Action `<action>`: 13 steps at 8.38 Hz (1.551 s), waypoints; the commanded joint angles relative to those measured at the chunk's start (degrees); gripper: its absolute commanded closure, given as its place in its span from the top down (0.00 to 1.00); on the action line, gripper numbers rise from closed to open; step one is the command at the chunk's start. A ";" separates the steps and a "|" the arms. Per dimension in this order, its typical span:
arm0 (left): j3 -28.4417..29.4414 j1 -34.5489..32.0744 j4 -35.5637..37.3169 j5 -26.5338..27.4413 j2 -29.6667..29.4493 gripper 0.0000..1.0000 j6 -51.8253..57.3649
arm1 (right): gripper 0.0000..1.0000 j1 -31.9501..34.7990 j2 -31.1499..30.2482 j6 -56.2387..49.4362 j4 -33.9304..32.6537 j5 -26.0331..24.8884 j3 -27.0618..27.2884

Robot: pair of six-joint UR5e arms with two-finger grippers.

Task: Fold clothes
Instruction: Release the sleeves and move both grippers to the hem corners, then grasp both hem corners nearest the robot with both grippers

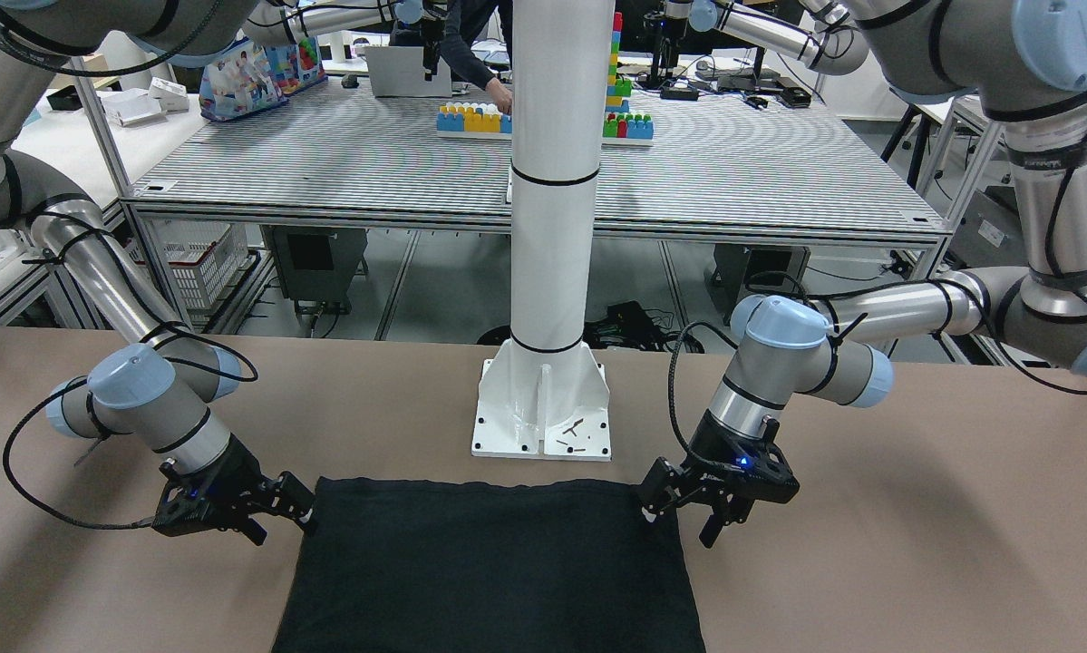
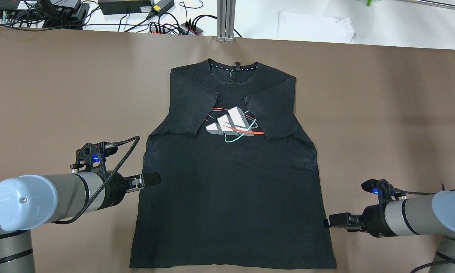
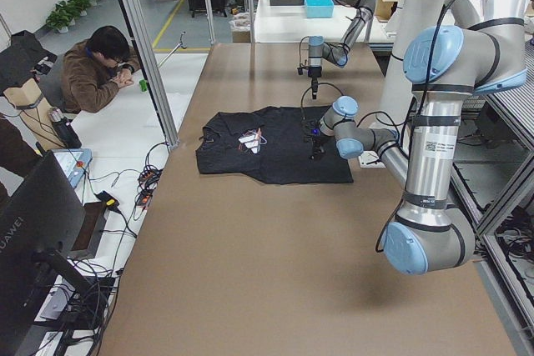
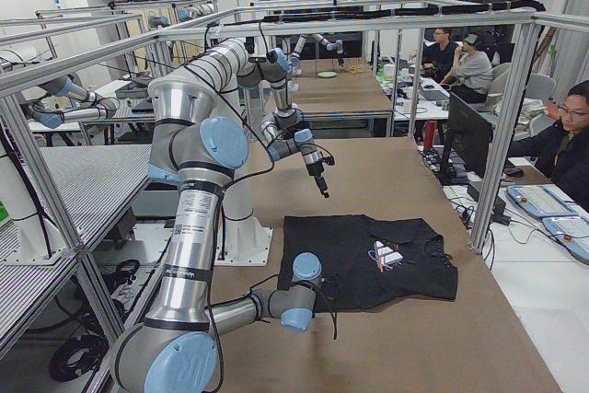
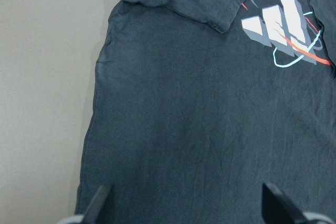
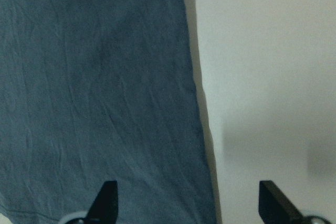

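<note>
Both grippers hang with fingers spread wide. The left gripper (image 2: pixel 153 178) is just inside one side edge of the shirt (image 2: pixel 231 182), and the right gripper (image 2: pixel 328 221) is over the opposite edge. The black shirt lies flat, sleeves folded inward, on the brown table (image 2: pixel 60 94). Beyond the far edge run cables (image 2: pixel 166 23).

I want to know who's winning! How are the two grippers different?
The left gripper is wholly over the shirt; the right gripper straddles its edge, one finger over table. The left sits nearer the sleeves, the right nearer the hem. Both are open, holding nothing.
</note>
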 commanded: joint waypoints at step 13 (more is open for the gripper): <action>0.44 0.96 0.22 2.77 0.26 1.00 0.17 | 0.00 -10.93 -2.05 4.74 0.89 -7.54 1.33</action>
